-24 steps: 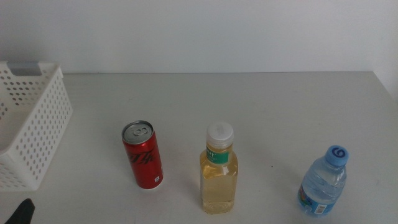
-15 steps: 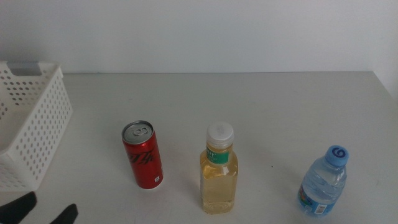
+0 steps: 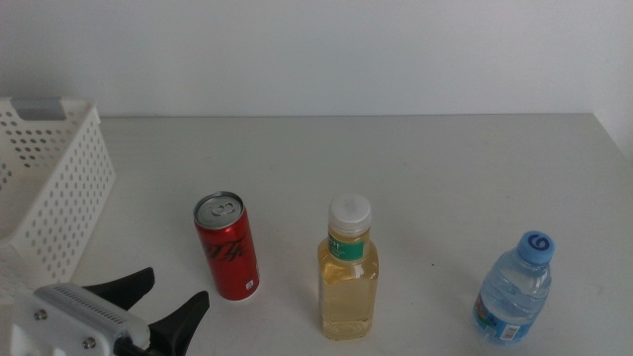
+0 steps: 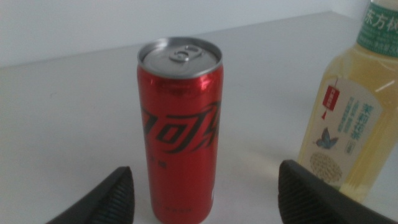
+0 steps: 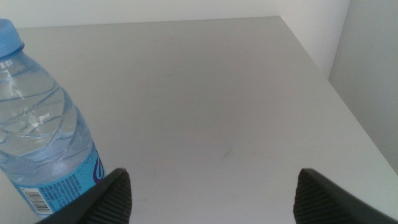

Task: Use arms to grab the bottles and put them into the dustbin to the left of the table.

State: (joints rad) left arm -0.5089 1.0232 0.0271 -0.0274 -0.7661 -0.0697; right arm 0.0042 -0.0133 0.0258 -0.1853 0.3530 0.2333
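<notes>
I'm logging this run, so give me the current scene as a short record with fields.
left gripper: open, near table's front left, facing the red can
right gripper: open, beside the water bottle, out of middle view
yellow bottle: upright, between can and water bottle
dustbin: left on the table; no bottle seen inside

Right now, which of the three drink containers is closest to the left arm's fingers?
The red soda can, standing just ahead of the left gripper; the yellow-liquid bottle and blue-capped water bottle stand farther right.
</notes>
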